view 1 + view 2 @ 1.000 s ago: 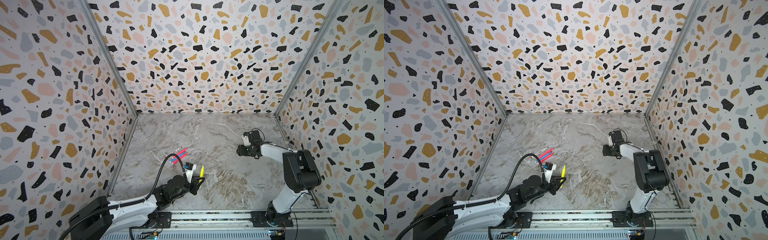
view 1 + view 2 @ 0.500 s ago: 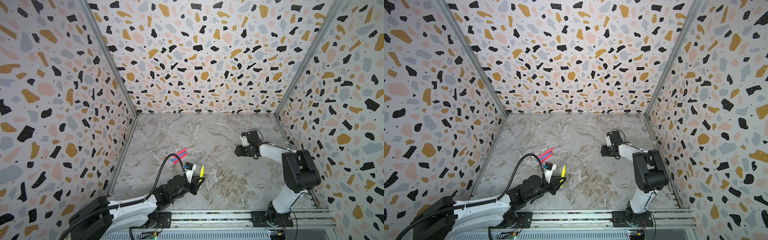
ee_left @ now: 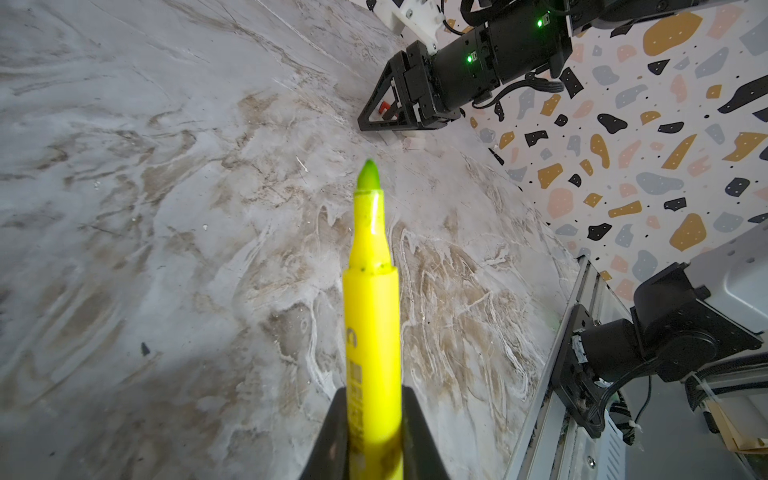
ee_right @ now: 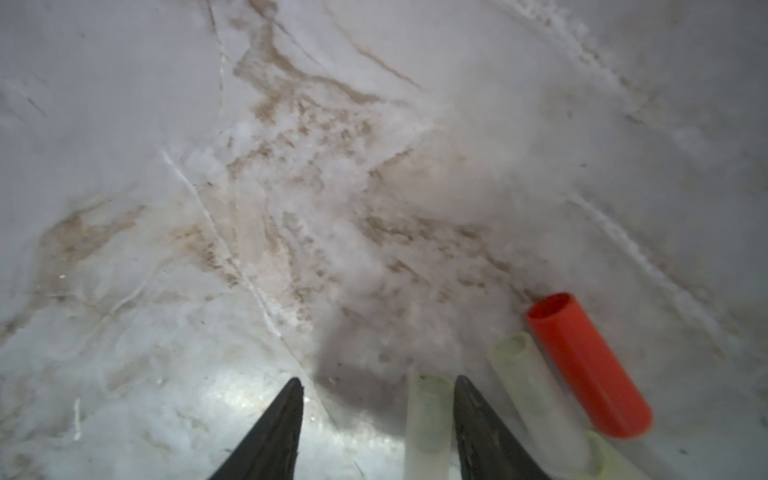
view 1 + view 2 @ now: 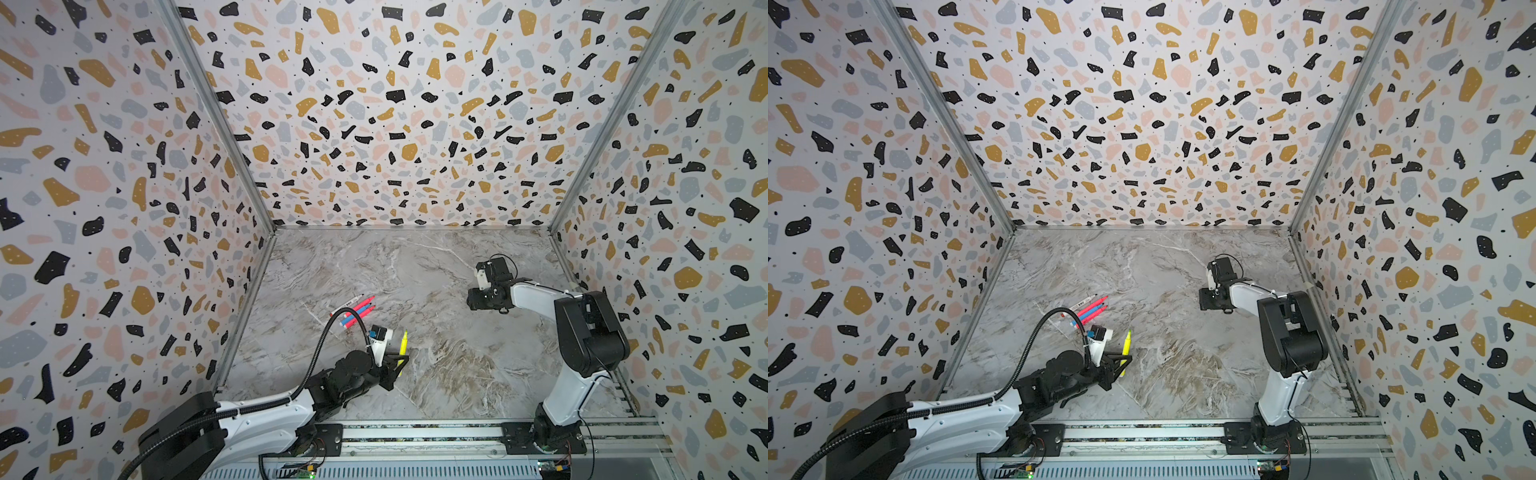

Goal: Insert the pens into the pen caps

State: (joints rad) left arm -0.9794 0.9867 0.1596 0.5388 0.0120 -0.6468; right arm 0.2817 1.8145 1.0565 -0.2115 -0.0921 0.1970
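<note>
While the yellow pen (image 3: 372, 299) is gripped, progress: it carries no cap, so I judge the first joining is not done. The pen is taken, a cap is not yet taken.
Yellow pen, place: clenched by its rear part in the jaws of the left gripper (image 3: 372, 390), seemingly clear of the desk (image 5: 436, 374).
Yellow pen, axis: in both top views the long axis runs from the jaws toward the back wall (image 5: 395, 124), bare greenish tip leading. In the left wrist view the tip aims roughly at the right gripper (image 3: 374, 120).
Other pens (image 5: 353, 311): four lie together on the desk near the yellow pen, past its tip and a little aside. They are too small to tell whether capped.
Pen caps: well apart from the yellow pen, by the right gripper. A pale cap (image 4: 428, 411), a second pale cap (image 4: 532, 386) and a red cap (image 4: 586, 365) lie side by side, open mouths pointing away from the jaws' base.
Right jaws: released, standing apart. The first pale cap lies between them, against one jaw, not pinched.
Left to do: close on a cap, bring mouth and tip into one line, press; then the remaining pens.
</note>
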